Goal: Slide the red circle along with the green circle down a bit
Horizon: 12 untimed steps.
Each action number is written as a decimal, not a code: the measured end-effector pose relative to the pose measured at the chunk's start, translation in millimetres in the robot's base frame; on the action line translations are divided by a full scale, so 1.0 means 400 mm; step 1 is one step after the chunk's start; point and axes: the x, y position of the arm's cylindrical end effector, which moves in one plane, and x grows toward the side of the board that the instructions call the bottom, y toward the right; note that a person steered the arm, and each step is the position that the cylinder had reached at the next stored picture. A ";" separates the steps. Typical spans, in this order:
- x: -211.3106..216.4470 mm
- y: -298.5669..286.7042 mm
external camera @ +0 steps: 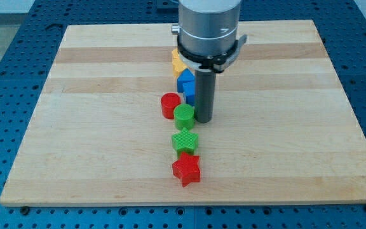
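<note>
The red circle (169, 105) sits near the board's middle, touching the green circle (184, 117) just to its lower right. My tip (203, 119) rests on the board right beside the green circle, on its right side, and seems to touch it. The rod rises from there into the arm's grey body at the view's top.
A green star (185, 141) and a red star (187, 169) lie below the green circle. A blue block (187, 85) and a yellow block (178, 63) sit above, partly hidden by the arm. The wooden board (75, 127) is ringed by a blue perforated table.
</note>
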 end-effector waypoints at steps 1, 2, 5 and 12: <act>0.010 -0.011; 0.011 0.043; 0.317 0.257; 0.361 -0.326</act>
